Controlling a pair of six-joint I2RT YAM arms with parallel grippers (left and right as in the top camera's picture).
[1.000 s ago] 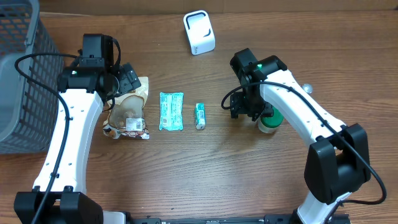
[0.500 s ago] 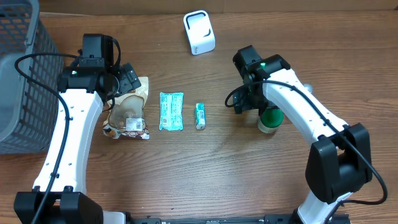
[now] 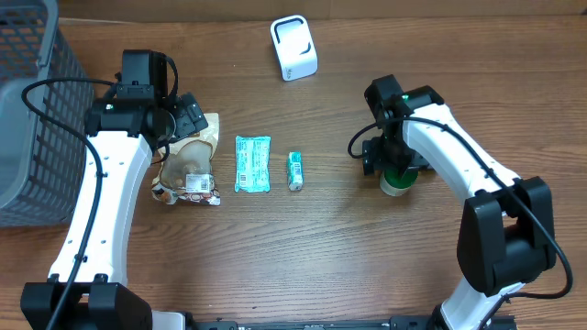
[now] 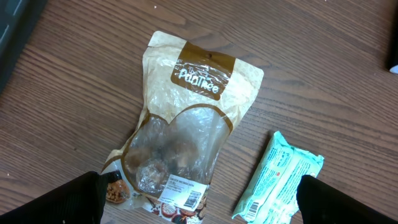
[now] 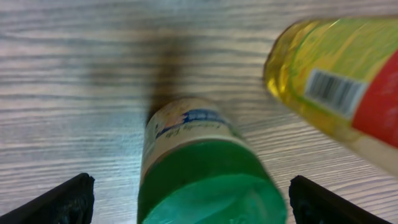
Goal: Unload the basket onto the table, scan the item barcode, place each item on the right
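A white barcode scanner (image 3: 293, 48) stands at the back of the table. My right gripper (image 5: 202, 208) is open, its fingers well apart on either side of the green lid of an upright bottle (image 5: 205, 180), with gaps on both sides. From overhead that bottle (image 3: 400, 180) shows just below the right gripper (image 3: 385, 163). A yellow bottle (image 5: 339, 81) with a barcode label stands beside it. My left gripper (image 4: 199, 208) hangs open above a tan snack bag (image 4: 186, 118), whose barcode sticker (image 4: 183, 194) faces up. From overhead, the left gripper (image 3: 190, 114) sits over the bag's (image 3: 188, 174) top end.
A teal packet (image 3: 252, 163) and a small teal tube (image 3: 294, 170) lie mid-table between the arms. The packet (image 4: 280, 180) also shows in the left wrist view. A grey wire basket (image 3: 27, 119) stands at the left edge.
My right gripper has opened wider and shifted right, from beside the green-lidded bottle to over it. The left arm has not moved.
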